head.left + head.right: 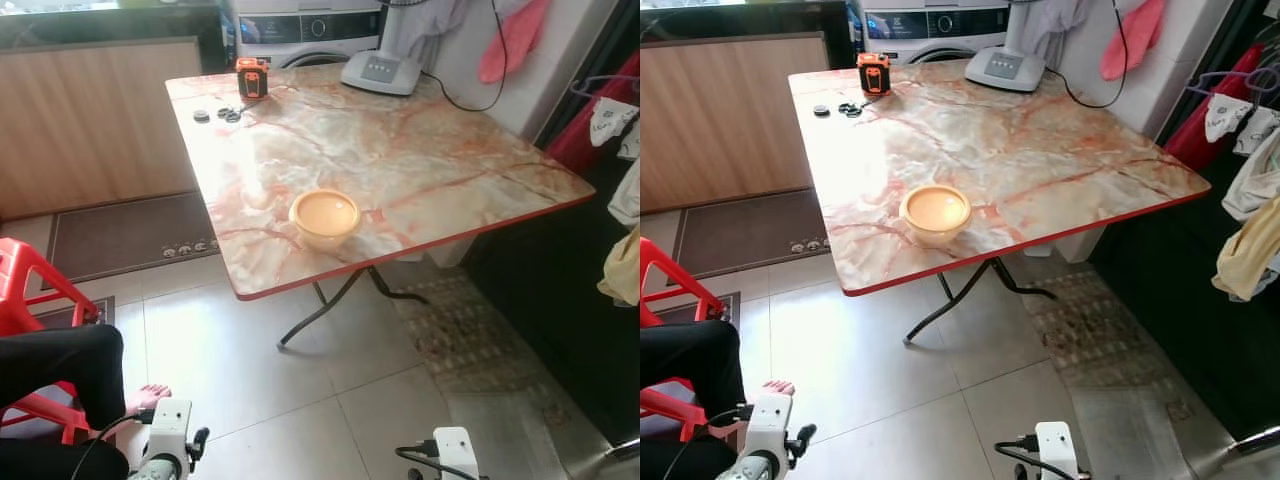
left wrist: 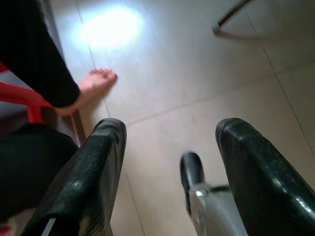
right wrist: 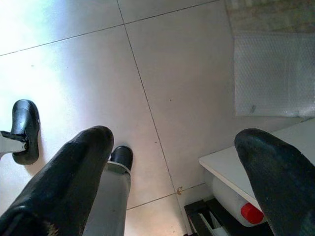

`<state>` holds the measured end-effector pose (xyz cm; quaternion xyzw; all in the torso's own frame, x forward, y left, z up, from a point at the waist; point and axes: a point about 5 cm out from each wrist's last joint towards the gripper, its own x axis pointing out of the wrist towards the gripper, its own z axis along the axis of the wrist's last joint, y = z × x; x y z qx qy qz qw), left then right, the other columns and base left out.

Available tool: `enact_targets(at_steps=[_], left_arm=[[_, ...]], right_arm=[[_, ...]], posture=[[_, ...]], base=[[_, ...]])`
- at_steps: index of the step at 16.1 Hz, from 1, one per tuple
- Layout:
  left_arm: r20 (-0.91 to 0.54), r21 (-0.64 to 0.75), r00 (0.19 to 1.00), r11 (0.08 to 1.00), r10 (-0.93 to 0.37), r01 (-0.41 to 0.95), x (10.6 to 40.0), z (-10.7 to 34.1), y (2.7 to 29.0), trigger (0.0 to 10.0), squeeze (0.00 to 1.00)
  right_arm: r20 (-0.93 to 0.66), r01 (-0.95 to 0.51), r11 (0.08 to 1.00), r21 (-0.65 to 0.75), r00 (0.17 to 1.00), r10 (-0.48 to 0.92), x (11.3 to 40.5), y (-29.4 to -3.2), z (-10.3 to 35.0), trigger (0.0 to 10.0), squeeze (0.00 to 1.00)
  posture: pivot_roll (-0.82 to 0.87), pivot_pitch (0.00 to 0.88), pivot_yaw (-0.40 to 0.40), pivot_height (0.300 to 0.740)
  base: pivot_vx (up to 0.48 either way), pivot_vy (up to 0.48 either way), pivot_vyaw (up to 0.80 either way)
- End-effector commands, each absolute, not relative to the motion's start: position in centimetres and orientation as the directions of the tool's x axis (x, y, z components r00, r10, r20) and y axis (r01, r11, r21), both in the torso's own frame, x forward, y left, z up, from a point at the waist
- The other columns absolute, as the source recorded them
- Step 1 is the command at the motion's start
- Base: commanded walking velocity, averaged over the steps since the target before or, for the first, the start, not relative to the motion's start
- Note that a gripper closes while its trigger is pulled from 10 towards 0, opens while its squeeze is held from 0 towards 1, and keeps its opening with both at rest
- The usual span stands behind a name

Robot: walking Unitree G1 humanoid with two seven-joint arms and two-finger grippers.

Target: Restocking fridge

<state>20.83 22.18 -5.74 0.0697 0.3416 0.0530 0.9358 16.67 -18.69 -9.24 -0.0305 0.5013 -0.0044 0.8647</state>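
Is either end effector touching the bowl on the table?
Apart. Left eye view shows the bowl on the table; the left wrist view shows the left end effector open over floor.

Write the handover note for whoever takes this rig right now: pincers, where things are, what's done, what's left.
Left pincer: open, empty, hanging low over the floor tiles beside a seated person's foot.
Right pincer: open, empty, hanging low over the tiles.
Yellow bowl: on the marble-pattern table, near the front edge, untouched.
Orange tape measure: at the table's far corner.
Done: nothing picked up.
Left: approach the table and take the bowl, probably; the fridge still has to be found.
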Motion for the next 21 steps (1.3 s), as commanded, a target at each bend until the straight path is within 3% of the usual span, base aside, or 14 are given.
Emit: enact_targets(at_steps=[1, 7, 9, 10, 11, 15, 19, 21], left_arm=[[-0.598, 0.177, 0.785, 0.982, 0.164, -0.070, 20.8, -5.6, 22.0, 10.0, 0.00], [-0.429, 0.299, 0.878, 0.951, 0.213, -0.085, 21.3, -4.2, 22.2, 10.0, 0.00], [-0.218, 0.270, 0.949, 0.948, 0.229, -0.167, 21.6, -0.6, 23.6, 10.0, 0.00], [0.009, 0.442, 0.984, 0.882, 0.180, -0.165, 21.7, 1.6, 23.9, 10.0, 0.00], [0.134, 0.476, 0.982, 0.861, 0.134, -0.182, 21.6, 3.0, 23.4, 10.0, 0.00], [0.144, 0.412, 0.980, 0.892, 0.138, -0.186, 21.0, 5.5, 22.6, 10.0, 0.00], [0.272, 0.390, 0.958, 0.900, 0.087, -0.192, 24.4, 10.5, 21.8, 10.0, 0.00], [0.337, 0.301, 0.940, 0.941, 0.043, -0.151, 26.5, 13.7, 20.4, 10.0, 0.00]], right_arm=[[-0.872, -0.012, 0.998, -0.064, 0.488, -0.050, 16.3, -19.0, -9.4, 10.0, 0.00], [-0.873, -0.023, 0.998, -0.065, 0.486, -0.045, 16.3, -19.0, -9.4, 10.0, 0.00], [-0.872, -0.025, 0.998, -0.065, 0.487, -0.045, 16.3, -19.0, -9.3, 10.0, 0.00], [-0.872, -0.025, 0.998, -0.065, 0.487, -0.045, 16.3, -19.0, -9.3, 10.0, 0.00], [-0.872, -0.024, 0.998, -0.065, 0.487, -0.045, 16.3, -19.0, -9.3, 10.0, 0.00], [-0.872, -0.031, 0.997, -0.067, 0.487, -0.043, 16.4, -19.2, -9.3, 10.0, 0.00], [-0.871, -0.037, 0.997, -0.073, 0.490, -0.045, 16.5, -19.3, -9.2, 10.0, 0.00], [-0.870, -0.037, 0.997, -0.073, 0.491, -0.046, 16.6, -19.3, -9.2, 10.0, 0.00]], posture=[[0.06, 0.023, -0.093, 0.740], [0.06, 0.029, -0.091, 0.740], [0.06, 0.033, -0.090, 0.740], [0.06, 0.033, -0.090, 0.740], [0.06, 0.040, -0.092, 0.740], [0.06, 0.047, -0.101, 0.740], [0.07, 0.053, -0.109, 0.740], [0.07, 0.054, -0.107, 0.740]], base=[[0.000, 0.000, 0.00], [0.000, 0.000, 0.00], [0.000, 0.000, 0.00], [0.000, 0.000, 0.00], [0.000, 0.000, 0.00], [0.000, 0.000, 0.00], [0.000, 0.000, 0.00], [0.000, 0.000, 0.00]])
